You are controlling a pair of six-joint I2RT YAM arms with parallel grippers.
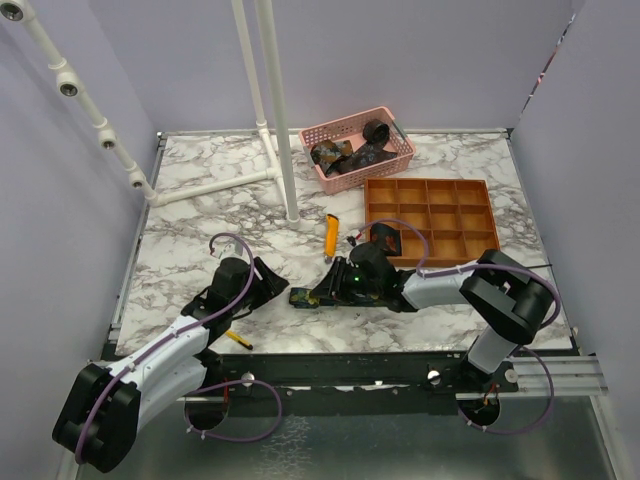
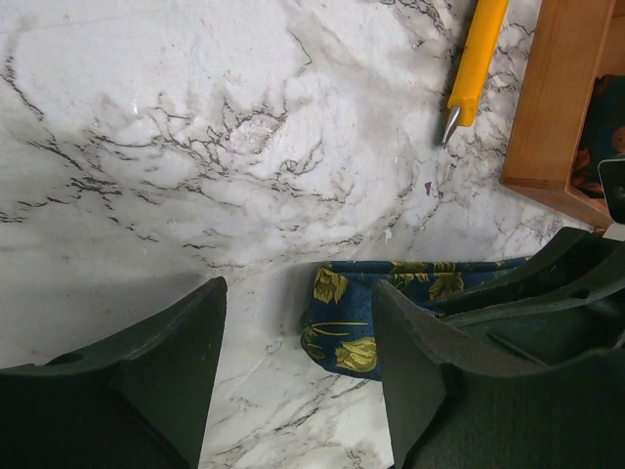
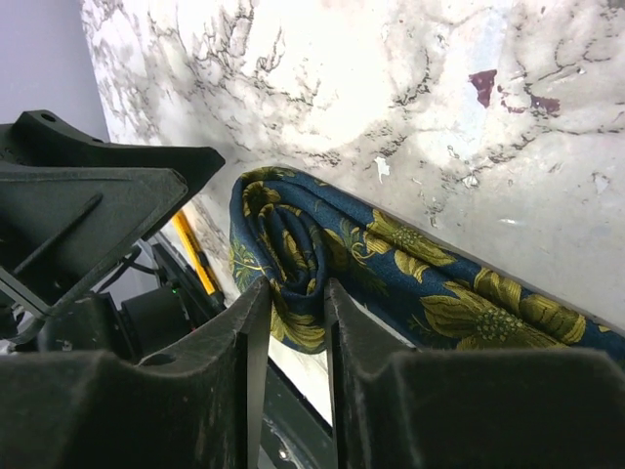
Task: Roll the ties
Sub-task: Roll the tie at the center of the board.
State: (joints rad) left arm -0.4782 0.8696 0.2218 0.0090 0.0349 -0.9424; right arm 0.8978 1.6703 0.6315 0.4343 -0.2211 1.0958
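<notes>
Marble tabletop (image 1: 200,215), lilac walls on three sides. Navy floral tie (image 3: 410,274) lies flat on it, left of the wooden divider tray (image 1: 430,183). Right gripper (image 3: 296,293) pinches the tie's folded end; left gripper (image 2: 298,293), farther left, gapes, holding nothing.

Navy floral tie (image 3: 410,274), yellow-green print, lies flat on table (image 1: 200,210) near the front edge, about mid-width. Its left end is folded over in layers, a loose started roll. Dark orange-brown print ties (image 1: 345,155) are heaped in pink basket (image 1: 375,168) at back edge, right of centre, one wound coil (image 1: 377,131) among them. Another dark rolled piece (image 1: 388,238) sits in wooden tray (image 1: 430,182), near-left compartment.
</notes>
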